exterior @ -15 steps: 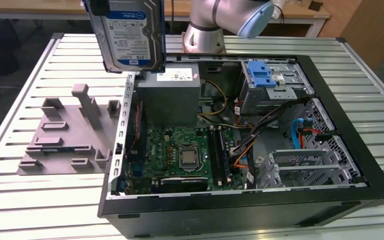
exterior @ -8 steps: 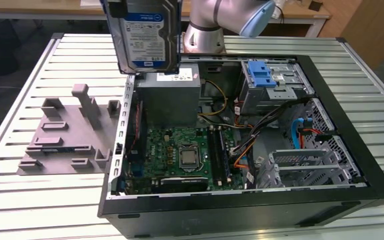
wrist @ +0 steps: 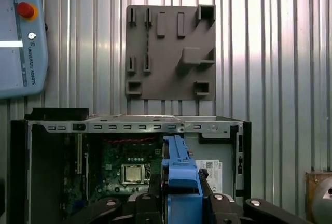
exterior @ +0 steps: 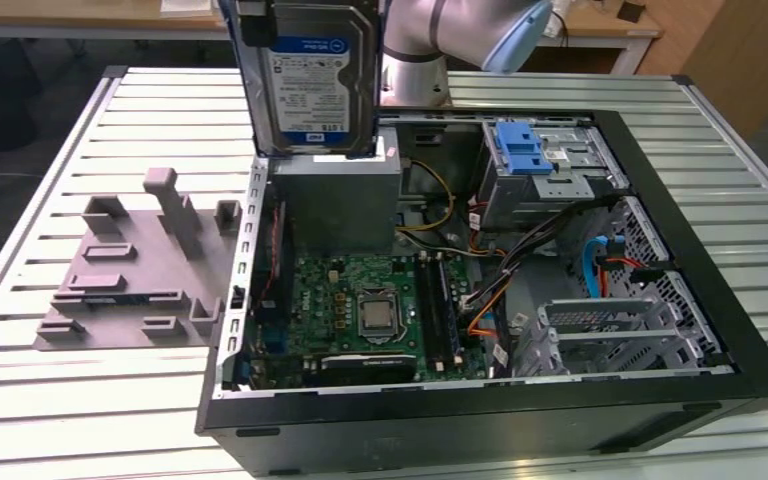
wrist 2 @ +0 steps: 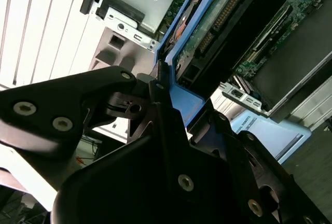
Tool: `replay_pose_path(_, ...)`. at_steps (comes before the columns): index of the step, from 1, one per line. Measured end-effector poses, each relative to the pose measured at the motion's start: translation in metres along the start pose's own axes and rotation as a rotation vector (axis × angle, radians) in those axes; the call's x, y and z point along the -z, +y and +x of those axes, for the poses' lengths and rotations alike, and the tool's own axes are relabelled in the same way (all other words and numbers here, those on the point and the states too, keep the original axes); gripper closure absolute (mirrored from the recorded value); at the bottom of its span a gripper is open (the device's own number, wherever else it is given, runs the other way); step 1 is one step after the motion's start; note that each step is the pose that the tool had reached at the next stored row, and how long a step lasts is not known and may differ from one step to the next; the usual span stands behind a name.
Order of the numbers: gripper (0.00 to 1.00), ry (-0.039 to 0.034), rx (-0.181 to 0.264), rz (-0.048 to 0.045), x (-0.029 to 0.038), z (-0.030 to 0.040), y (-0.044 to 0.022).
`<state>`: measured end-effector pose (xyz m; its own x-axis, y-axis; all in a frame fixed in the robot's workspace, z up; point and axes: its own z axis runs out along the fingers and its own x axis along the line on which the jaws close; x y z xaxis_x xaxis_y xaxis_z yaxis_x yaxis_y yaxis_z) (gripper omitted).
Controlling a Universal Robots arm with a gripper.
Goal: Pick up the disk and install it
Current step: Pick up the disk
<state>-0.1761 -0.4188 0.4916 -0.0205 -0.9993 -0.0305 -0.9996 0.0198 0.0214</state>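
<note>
The black fingers point(wrist 2: 161, 105) of the gripper point(wrist: 181, 183) are pressed in from both sides on the disk point(exterior: 311, 80), pinching its blue frame point(wrist: 181, 169) between them. In the first wrist view the disk appears edge-on as a blue strip between the two fingers. The second wrist view shows what that one hides: the disk's green circuit-board underside running away from the grip. The exterior view gives the opposite face, the white-and-blue label. There the disk hangs upright in the air above the far corner of the open case point(exterior: 491, 410), over the power supply point(exterior: 335, 195); whether they touch I cannot tell. Behind it rises the silver arm point(exterior: 444, 45). Inside the case the exterior view also shows the motherboard point(exterior: 357, 300) and, in the other far corner, a metal cage point(exterior: 544, 160) with a blue latch. The case lies on a slatted table point(exterior: 77, 410), and a grey plate point(exterior: 117, 290) with raised blocks lies beside it, near the table's edge at the exterior view's left. The first wrist view adds a pendant point(wrist: 21, 37) with a red button to the left of the plate.
</note>
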Motion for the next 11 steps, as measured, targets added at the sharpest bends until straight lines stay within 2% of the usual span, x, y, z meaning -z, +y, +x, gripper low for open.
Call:
replay_pose_path(2, 0.64, 0.0001, 0.0, -0.0001, -0.0006, 0.0039, -0.0019)
replay_pose_path(4, 0.64, 0.0, 0.0, 0.0, -0.001, 0.0054, -0.0072)
replay_pose_path(11, 0.64, 0.0001, 0.0, -0.0001, -0.0014, 0.0049, -0.0389)
